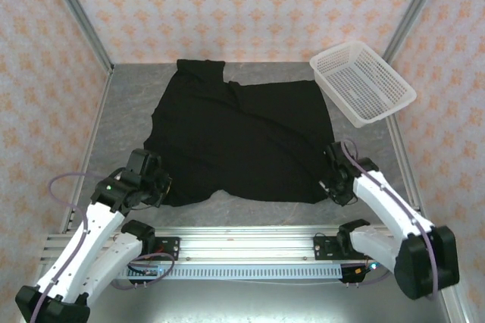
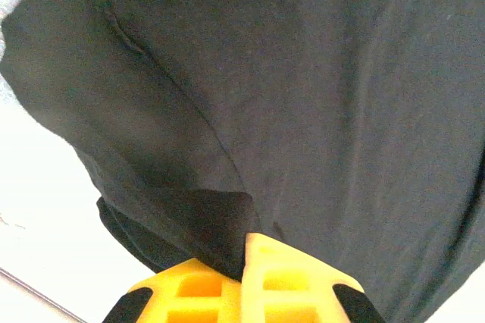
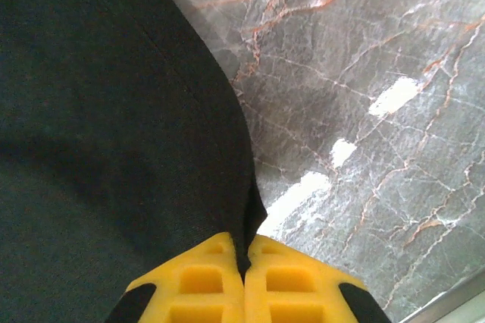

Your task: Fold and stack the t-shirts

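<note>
While the black cloth t-shirt (image 1: pixel 242 137) lies spread plain side up on the grey marble table (image 1: pixel 129 103), left gripper (image 2: pixel 244 251) clamps its near-left corner and right gripper (image 3: pixel 246 255) pinches its near-right edge. White plastic mesh basket (image 1: pixel 362 82) sits far right.

A white basket (image 1: pixel 362 83) sits far right on the grey marble table (image 1: pixel 129 111).

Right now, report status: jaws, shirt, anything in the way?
Both jaws shut on the shirt, near corners. Shirt spread out, unfolded. Basket far right, not blocking.
</note>
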You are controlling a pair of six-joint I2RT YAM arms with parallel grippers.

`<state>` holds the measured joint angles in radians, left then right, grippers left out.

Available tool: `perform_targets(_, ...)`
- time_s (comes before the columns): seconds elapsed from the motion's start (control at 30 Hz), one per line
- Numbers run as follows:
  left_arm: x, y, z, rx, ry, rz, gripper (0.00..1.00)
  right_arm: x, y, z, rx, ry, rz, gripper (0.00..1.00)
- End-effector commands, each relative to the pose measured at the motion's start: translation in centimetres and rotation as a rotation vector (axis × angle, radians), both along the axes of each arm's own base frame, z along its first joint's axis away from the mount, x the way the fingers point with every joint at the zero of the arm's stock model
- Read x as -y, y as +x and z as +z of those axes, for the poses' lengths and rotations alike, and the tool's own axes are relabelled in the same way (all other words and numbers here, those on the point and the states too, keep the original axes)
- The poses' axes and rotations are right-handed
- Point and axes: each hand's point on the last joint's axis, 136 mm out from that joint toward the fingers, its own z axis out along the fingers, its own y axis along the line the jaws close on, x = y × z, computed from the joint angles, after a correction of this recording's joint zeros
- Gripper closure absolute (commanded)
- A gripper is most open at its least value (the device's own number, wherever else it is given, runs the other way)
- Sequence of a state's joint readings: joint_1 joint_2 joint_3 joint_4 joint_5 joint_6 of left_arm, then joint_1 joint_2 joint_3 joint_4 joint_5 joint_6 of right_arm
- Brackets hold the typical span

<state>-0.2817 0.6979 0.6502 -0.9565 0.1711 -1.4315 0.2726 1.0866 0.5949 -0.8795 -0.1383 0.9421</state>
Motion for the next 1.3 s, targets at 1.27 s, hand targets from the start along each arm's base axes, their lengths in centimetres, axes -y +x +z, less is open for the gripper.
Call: perform_targets(1.27,-7.5,-7.2,0.6,-0.231,0.375,0.1,1.0,-2.7,-1.8,2.5,-0.122,-0.1,0.213,1.0)
